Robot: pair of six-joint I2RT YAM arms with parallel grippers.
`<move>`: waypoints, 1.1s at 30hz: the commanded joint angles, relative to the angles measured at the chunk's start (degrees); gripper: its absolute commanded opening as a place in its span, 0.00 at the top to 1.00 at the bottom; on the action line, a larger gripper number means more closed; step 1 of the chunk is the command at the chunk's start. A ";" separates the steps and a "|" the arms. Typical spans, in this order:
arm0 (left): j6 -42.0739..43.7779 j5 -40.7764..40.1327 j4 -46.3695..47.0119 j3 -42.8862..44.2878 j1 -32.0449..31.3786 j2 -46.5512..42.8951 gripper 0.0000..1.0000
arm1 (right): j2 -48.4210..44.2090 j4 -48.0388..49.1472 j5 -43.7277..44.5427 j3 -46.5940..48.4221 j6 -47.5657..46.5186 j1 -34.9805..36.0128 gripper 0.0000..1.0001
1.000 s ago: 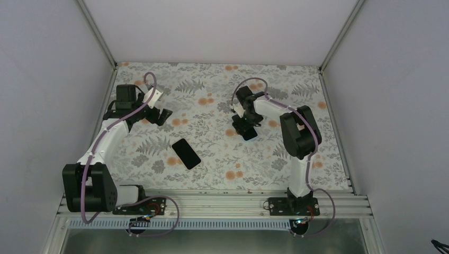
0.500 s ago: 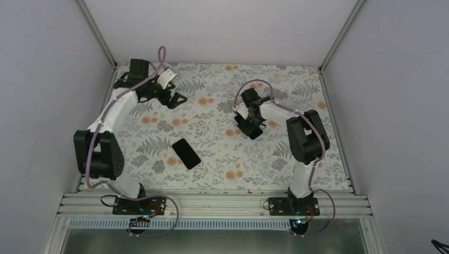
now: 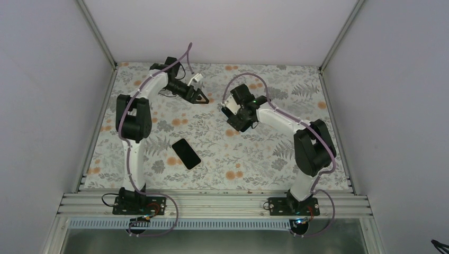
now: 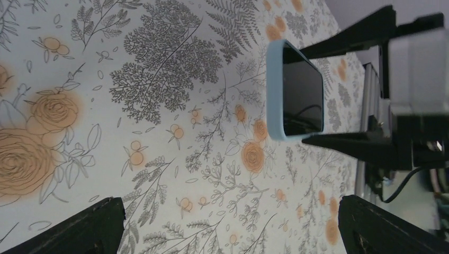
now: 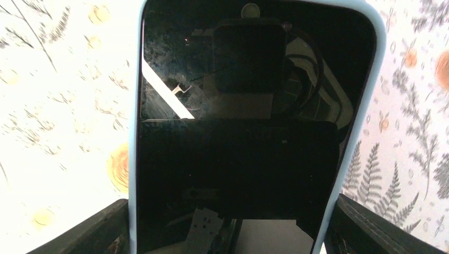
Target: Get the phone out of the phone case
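Now the right pincer [image 3: 238, 115] grips the blue-cased phone [image 5: 238, 132], and the left pincer [image 4: 227, 233] gapes wide, empty.

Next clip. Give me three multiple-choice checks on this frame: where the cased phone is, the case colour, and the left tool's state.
1. Where is the cased phone?
A) lying flat by the arm bases
B) in the right tool
C) leaning on the back wall

2. What colour is the case?
A) light blue
B) red
C) yellow

3. How is the left tool?
A) shut on the phone
B) shut on nothing
C) open, empty

Answers:
1 B, its fingers clamp the two long edges.
2 A, the rim shows light blue in both wrist views.
3 C, its fingers stand wide apart, with only table between them.
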 commanded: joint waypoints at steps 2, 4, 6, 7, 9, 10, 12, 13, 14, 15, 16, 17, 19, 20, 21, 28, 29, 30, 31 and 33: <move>-3.63 6.63 -4.90 6.69 -1.05 2.96 0.00 | 0.02 2.53 2.49 6.02 0.96 3.03 0.30; -4.53 7.35 -4.75 7.40 -1.42 3.90 0.00 | 0.98 2.65 2.54 8.27 1.19 3.83 0.30; -5.46 7.52 -4.25 7.55 -1.96 4.65 0.00 | 2.26 2.67 2.49 9.96 1.20 4.62 0.30; -5.70 7.97 -4.19 7.51 -2.25 4.94 0.00 | 2.98 2.65 2.56 10.77 1.20 4.99 0.30; -6.12 8.93 -4.03 7.49 -2.66 5.69 0.00 | 4.37 2.57 2.59 12.26 1.11 5.68 0.30; -6.24 9.09 -4.08 7.55 -2.82 5.99 0.00 | 5.06 2.68 2.64 12.88 1.13 5.98 0.30; -6.34 9.13 -4.02 7.85 -3.02 6.57 0.00 | 6.23 2.79 2.78 14.04 1.15 6.51 0.30; -6.45 9.35 -3.99 7.97 -3.07 6.89 0.00 | 6.70 2.99 2.95 14.58 1.26 6.81 0.30; -6.59 9.61 -4.02 8.14 -3.15 7.08 0.00 | 7.02 3.09 3.02 15.06 1.35 7.07 0.31; -6.58 9.94 -4.08 8.17 -3.17 7.23 0.00 | 7.20 3.17 3.01 15.52 1.49 7.23 0.31; -6.36 10.25 -4.29 8.31 -3.22 7.31 0.00 | 7.35 3.37 2.96 15.76 1.61 7.36 0.31; -5.89 10.60 -4.61 8.41 -3.24 7.34 0.00 | 7.44 3.37 3.05 16.08 1.63 7.51 0.31; -4.91 11.57 -5.59 8.43 -3.18 7.48 0.05 | 7.43 3.61 3.71 16.26 1.72 7.65 0.31; -4.12 12.12 -6.41 8.58 -3.19 7.61 0.09 | 7.16 3.83 3.94 16.16 1.72 7.66 0.31; -3.31 12.51 -7.31 8.68 -3.25 7.73 0.11 | 6.86 4.10 4.19 15.83 1.72 7.63 0.31; -1.99 13.98 -8.78 9.33 -3.35 8.34 0.53 | 5.01 4.03 3.13 15.03 1.72 7.74 0.31; -1.71 14.36 -9.03 9.58 -3.34 8.45 0.62 | 4.72 4.01 3.03 14.65 1.72 7.74 0.32; -1.36 14.67 -9.27 9.64 -3.28 8.46 0.70 | 4.43 3.94 2.96 14.39 1.72 7.74 0.31; -1.15 14.87 -9.33 9.81 -3.33 8.38 0.75 | 4.15 3.94 2.71 13.94 1.66 7.74 0.31; -0.82 15.62 -9.34 10.07 -3.28 8.08 0.76 | 3.44 4.28 2.17 13.19 1.55 7.83 0.30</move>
